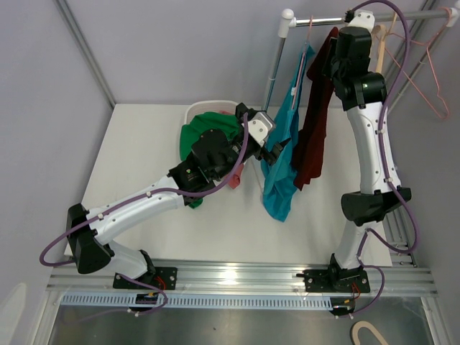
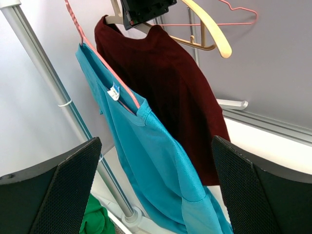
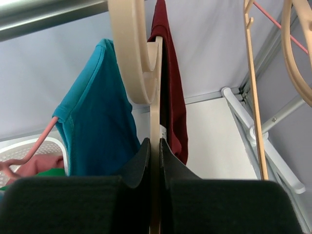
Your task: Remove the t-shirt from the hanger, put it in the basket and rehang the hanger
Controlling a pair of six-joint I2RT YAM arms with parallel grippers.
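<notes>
right wrist view shows the right pincer (image 3: 154, 152) pressed together on the thin neck of the wooden hanger (image 3: 127, 53), whose hook curls up by the rail (image 3: 48, 12). the maroon t-shirt (image 3: 171, 97) hangs from that hanger, so nothing is off yet. the left pincer (image 2: 156, 146) is spread wide and empty, lower down, facing the maroon cloth and the teal t-shirt (image 2: 146, 190) on its pink hanger (image 2: 105, 66) just beside it. i judge this an early stage: the hanger is secured. what is left is taking hold of the cloth, pulling it free of the hanger arms, and setting it down, likely on the worktop (image 1: 144, 144).
</notes>
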